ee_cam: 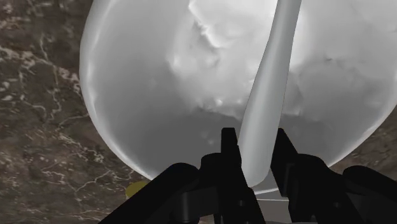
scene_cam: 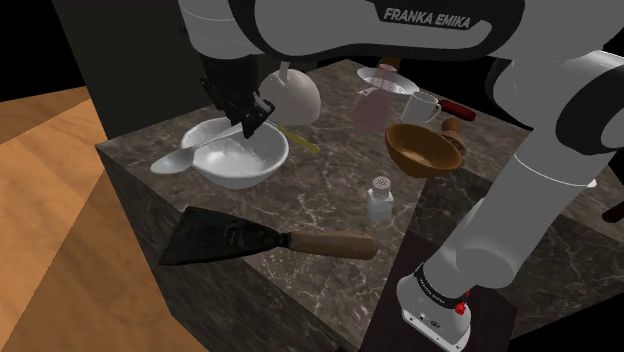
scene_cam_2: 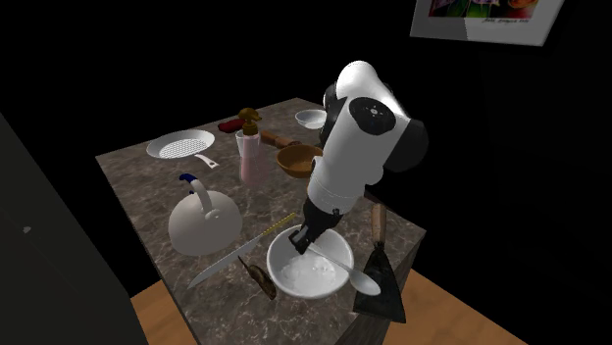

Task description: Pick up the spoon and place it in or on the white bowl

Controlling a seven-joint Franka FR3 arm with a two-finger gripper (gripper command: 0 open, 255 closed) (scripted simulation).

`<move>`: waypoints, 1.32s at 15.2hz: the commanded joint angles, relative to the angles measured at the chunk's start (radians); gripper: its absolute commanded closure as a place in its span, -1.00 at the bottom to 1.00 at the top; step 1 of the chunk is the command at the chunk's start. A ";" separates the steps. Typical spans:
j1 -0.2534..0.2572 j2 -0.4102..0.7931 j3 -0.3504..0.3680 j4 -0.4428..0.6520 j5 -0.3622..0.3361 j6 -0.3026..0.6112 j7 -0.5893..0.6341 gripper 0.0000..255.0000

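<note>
One spoon (scene_cam: 180, 158), handle pinched in tool (scene_cam: 252, 128), over white bowl (scene_cam: 240, 180); 1 brown bowl (scene_cam: 425, 150), 1 kettle (scene_cam: 295, 95) nr.

A dark, pale-veined marble worktop (scene_cam: 330, 190) stands as a solid block on a warm wooden plank floor (scene_cam: 50, 230). A black area surrounds it. A framed picture (scene_cam_2: 485, 18) hangs high at the second exterior view's right.

We see our tool (ee_cam: 256, 141) clasping the pale spoon (ee_cam: 270, 83) by its handle. Beyond it lies the white bowl (ee_cam: 146, 83), with the dark marbled surface (ee_cam: 38, 127) around it.
</note>
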 commanded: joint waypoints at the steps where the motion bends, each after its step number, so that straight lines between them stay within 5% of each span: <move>1: 0.000 0.000 0.000 0.000 0.000 0.000 0.000 1.00; 2: 0.000 0.000 0.000 0.000 0.000 0.000 0.000 1.00; 3: 0.000 0.000 0.000 0.000 0.000 0.000 0.000 -1.00; 8: 0.000 0.000 0.000 0.000 0.000 0.000 0.000 -1.00; 12: 0.065 0.076 0.022 0.204 -0.055 -0.160 0.016 -1.00; 20: 0.065 0.076 0.021 0.204 -0.055 -0.160 0.016 -1.00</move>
